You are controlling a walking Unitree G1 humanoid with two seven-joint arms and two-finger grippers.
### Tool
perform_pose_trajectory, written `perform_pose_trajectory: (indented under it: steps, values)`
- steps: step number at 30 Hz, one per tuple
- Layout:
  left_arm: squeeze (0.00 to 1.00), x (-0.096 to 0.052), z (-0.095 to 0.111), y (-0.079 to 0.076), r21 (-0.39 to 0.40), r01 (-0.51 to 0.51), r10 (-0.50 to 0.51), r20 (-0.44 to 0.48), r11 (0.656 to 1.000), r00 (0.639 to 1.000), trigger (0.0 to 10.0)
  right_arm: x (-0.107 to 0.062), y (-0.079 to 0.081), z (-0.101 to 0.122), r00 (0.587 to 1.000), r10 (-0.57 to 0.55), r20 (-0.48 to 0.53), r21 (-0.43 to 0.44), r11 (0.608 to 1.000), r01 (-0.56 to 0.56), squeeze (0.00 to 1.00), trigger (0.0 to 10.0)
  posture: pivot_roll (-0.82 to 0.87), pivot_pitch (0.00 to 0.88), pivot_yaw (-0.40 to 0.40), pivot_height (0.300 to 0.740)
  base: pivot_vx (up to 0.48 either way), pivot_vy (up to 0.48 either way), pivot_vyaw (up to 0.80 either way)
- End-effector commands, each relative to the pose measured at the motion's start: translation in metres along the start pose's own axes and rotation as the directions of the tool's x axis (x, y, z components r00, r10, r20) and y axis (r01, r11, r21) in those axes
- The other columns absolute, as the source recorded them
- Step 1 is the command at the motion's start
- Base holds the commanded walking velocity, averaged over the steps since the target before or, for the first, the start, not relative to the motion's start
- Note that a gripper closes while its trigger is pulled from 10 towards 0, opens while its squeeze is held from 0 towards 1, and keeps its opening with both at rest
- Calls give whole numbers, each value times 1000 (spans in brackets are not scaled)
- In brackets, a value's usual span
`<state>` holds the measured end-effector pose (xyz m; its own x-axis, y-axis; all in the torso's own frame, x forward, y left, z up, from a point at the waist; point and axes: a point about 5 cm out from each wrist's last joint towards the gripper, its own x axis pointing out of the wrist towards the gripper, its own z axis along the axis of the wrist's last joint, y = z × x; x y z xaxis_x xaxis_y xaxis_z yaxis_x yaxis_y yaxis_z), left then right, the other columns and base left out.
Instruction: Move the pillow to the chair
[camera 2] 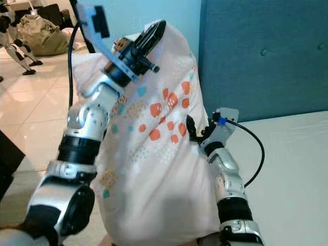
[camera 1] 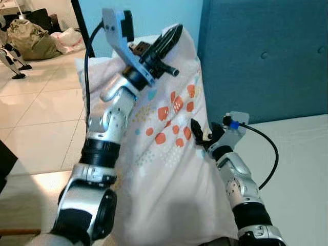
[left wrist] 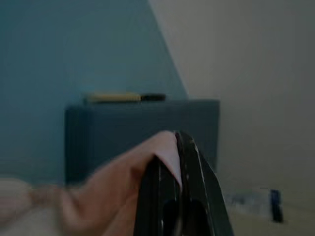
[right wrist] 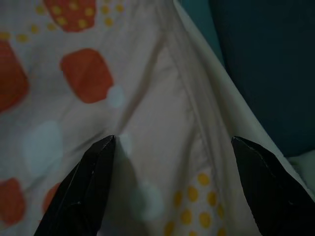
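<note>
- The teal padded headboard stands behind the white bed, which spreads out on the robot's right; a pale tiled floor lies on its left.
- The large white pillow with orange and teal spots is held up in front of the robot, standing tall between the two arms, its top corner near the headboard's edge and its lower part near the bottom of the head views.
- The silver left arm rises steeply from the lower left, bent at the elbow, its forearm lying against the pillow's left side and its wrist angled up and to the right.
- The left gripper sits at the pillow's top corner; its jaws are pressed together, pinching a fold of the pillowcase, as the left wrist view shows with cloth caught between the black fingers.
- The silver right arm comes up from the lower right, forearm nearly upright, a black cable looping off its wrist.
- The right gripper meets the pillow's right edge about midway up; its jaws are spread wide, with the fabric lying between the two fingertips.
- Olive and white bags sit on the floor far off at upper left.
</note>
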<state>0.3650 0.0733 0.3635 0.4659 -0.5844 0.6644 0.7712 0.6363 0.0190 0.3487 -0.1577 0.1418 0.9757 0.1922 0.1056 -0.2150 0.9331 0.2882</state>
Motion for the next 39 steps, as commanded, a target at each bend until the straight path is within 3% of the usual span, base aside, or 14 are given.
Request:
perform_pose_trajectory:
  steps: [1, 4, 8, 11, 13, 15, 21, 23, 25, 27, 28, 32, 35, 39]
  values:
    - [0, 20, 32, 3, 89, 23, -31, 86, 996, 996, 10000, -3, 1, -1, 1000, -2, -3, 9, 1000, 2, 0, 10000, -65, 0, 87, 575, 0, 0, 0]
    - [0, 26, 41, 4, 104, 27, -38, 107, 994, 994, 10000, -3, 1, -1, 1000, -3, 1, 11, 1000, 3, 0, 10000, -65, 0, 89, 575, 0, 0, 0]
    - [0, 47, 82, 7, 182, 22, -59, 200, 983, 978, 10000, -8, -1, 1, 1000, -12, 18, 15, 1000, 11, 0, 10000, -74, 0, 98, 575, 0, 0, 0]
    - [0, 48, 82, 12, 188, 1, -40, 206, 982, 978, 10000, -10, 0, 1, 1000, -13, 20, 18, 1000, 13, 0, 10000, -74, 0, 99, 575, 0, 0, 0]
    - [0, 44, 74, 16, 185, -17, -18, 187, 983, 982, 10000, -11, 1, -1, 1000, -14, 19, 20, 1000, 14, 0, 10000, -77, 4, 100, 575, 0, 0, 0]
    - [0, 26, 36, 28, 202, -76, 63, 71, 976, 996, 10000, -14, 2, -5, 1000, -14, 6, 27, 1000, 14, 0, 10000, -78, 14, 99, 575, 0, 0, 0]
    - [0, -10, -11, 49, 227, -185, 209, -87, 956, 974, 10000, -17, 7, -8, 999, 23, -26, 11, 1000, -23, 0, 10000, -78, 21, 94, 575, 0, 0, 0]
    - [0, -33, -32, 60, 242, -268, 311, -161, 933, 937, 10000, -20, 19, -14, 988, 133, -74, 10, 991, -133, 0, 10000, -79, 28, 90, 575, 0, 0, 0]
    - [0, -40, -38, 63, 247, -294, 342, -183, 923, 922, 10000, -22, 26, -17, 978, 184, -95, 14, 983, -183, 0, 10000, -79, 29, 90, 575, 0, 0, 0]
    - [0, -53, -49, 68, 251, -346, 400, -213, 904, 891, 10000, -31, 46, -22, 933, 336, -130, 34, 942, -334, 0, 10000, -82, 39, 89, 575, 0, 0, 0]
    - [0, -55, -53, 68, 264, -357, 416, -222, 896, 882, 10000, -39, 61, -22, 885, 445, -135, 68, 896, -440, 0, 10000, -84, 46, 90, 575, 0, 0, 0]
    - [0, -54, -57, 64, 266, -345, 407, -228, 900, 885, 10000, -48, 73, -19, 833, 540, -123, 102, 842, -530, 0, 10000, -86, 47, 91, 575, 0, 0, 0]
    - [0, -52, -66, 56, 261, -310, 373, -247, 914, 894, 10000, -57, 81, -34, 771, 584, -255, 34, 802, -596, 0, 10000, -92, 40, 94, 575, 0, 0, 0]
    - [0, -52, -76, 46, 248, -263, 328, -271, 932, 905, 10000, -52, 76, -59, 794, 451, -408, -78, 849, -523, 0, 10000, -89, 31, 91, 575, 0, 0, 0]
